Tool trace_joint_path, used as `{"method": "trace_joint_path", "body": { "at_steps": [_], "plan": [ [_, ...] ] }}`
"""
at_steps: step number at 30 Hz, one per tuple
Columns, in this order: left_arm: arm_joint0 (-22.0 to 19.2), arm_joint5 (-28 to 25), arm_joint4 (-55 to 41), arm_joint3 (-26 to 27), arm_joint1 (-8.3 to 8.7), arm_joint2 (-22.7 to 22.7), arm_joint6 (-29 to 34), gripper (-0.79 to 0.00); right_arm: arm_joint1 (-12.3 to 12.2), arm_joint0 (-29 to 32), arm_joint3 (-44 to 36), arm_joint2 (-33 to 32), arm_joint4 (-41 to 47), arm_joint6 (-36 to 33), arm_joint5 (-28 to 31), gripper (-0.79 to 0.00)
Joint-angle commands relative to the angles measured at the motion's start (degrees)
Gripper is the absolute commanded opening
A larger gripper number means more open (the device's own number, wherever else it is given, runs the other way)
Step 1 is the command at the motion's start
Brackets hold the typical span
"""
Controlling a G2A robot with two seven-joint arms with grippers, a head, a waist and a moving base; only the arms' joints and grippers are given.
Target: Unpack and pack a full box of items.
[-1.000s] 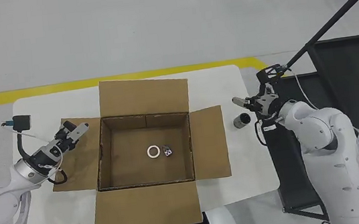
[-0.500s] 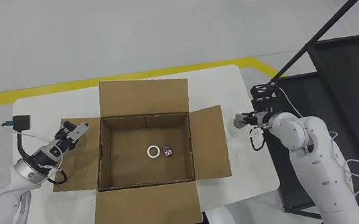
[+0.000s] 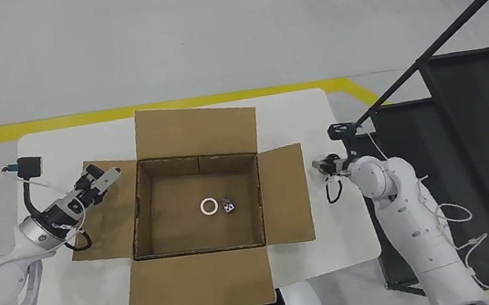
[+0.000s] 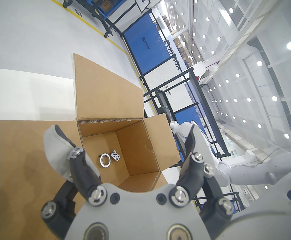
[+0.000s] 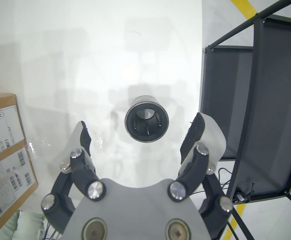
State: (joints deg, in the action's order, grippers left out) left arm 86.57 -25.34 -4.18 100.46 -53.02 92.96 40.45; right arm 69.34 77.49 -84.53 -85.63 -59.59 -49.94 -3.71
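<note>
Box: open cardboard box (image 3: 205, 240) on the desk (image 3: 304, 113); a metal ring (image 3: 206, 207) and a small holed block (image 3: 228, 206) lie on its floor
Sleeve: dark sleeve (image 5: 146, 121) rests on the desk near the right flap (image 3: 284, 193)
Right gripper (image 5: 141, 125): wide open; a finger either side of the sleeve, gripping nothing
Left gripper (image 4: 124, 135): wide open; empty; over the left flap (image 3: 111, 224)
Progress: unpacking looks through; two pieces back inside; repacking under way

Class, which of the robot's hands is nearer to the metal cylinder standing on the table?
Right. The right hand hangs open above the cylinder; the left hand is beyond the box, over its opposite flap.
</note>
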Motion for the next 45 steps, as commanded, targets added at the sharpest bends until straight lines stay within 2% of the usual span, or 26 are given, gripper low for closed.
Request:
{"method": "trace_joint_path", "body": {
  "at_steps": [1, 5, 6, 7, 8, 9, 21, 28, 38, 45],
  "plan": [
    [0.00, 0.00, 0.00, 0.00, 0.00, 0.00, 0.00, 0.000, 0.12, -1.00, 2.01, 0.51, 1.15, 0.31, 0.19, 0.000],
    [0.00, 0.00, 0.00, 0.00, 0.00, 0.00, 0.00, 0.000, 0.27, -2.60, 4.65, 1.42, 1.99, 0.92, 0.32, 0.000],
    [0.00, 0.00, 0.00, 0.00, 0.00, 0.00, 0.00, 0.000, 0.28, -2.89, 5.04, 1.63, 2.02, 0.97, 0.40, -0.123],
    [0.00, 0.00, 0.00, 0.00, 0.00, 0.00, 0.00, 0.000, 0.29, -3.18, 5.39, 1.76, 2.08, 0.98, 0.40, -0.413],
    [0.00, 0.00, 0.00, 0.00, 0.00, 0.00, 0.00, 0.000, 0.29, -3.43, 5.66, 1.88, 2.12, 1.02, 0.40, -0.668],
    [0.00, 0.00, 0.00, 0.00, 0.00, 0.00, 0.00, 0.000, 0.28, -3.67, 5.77, 1.99, 2.05, 0.94, 0.38, -0.785],
    [0.00, 0.00, 0.00, 0.00, 0.00, 0.00, 0.00, 0.000, -0.54, -1.12, -1.72, 0.59, -1.38, -4.78, -1.60, -0.785],
    [0.00, 0.00, 0.00, 0.00, 0.00, 0.00, 0.00, 0.000, -0.90, 1.12, -7.30, -1.37, -0.12, -5.29, -1.59, -0.785],
    [0.00, 0.00, 0.00, 0.00, 0.00, 0.00, 0.00, 0.000, -1.75, 5.79, -26.82, -9.66, 3.17, -4.80, -1.83, -0.785],
    [0.00, 0.00, 0.00, 0.00, 0.00, 0.00, 0.00, 0.000, -1.91, 6.50, -40.10, -10.14, 6.69, -3.47, 0.88, -0.785]
  ]
}}
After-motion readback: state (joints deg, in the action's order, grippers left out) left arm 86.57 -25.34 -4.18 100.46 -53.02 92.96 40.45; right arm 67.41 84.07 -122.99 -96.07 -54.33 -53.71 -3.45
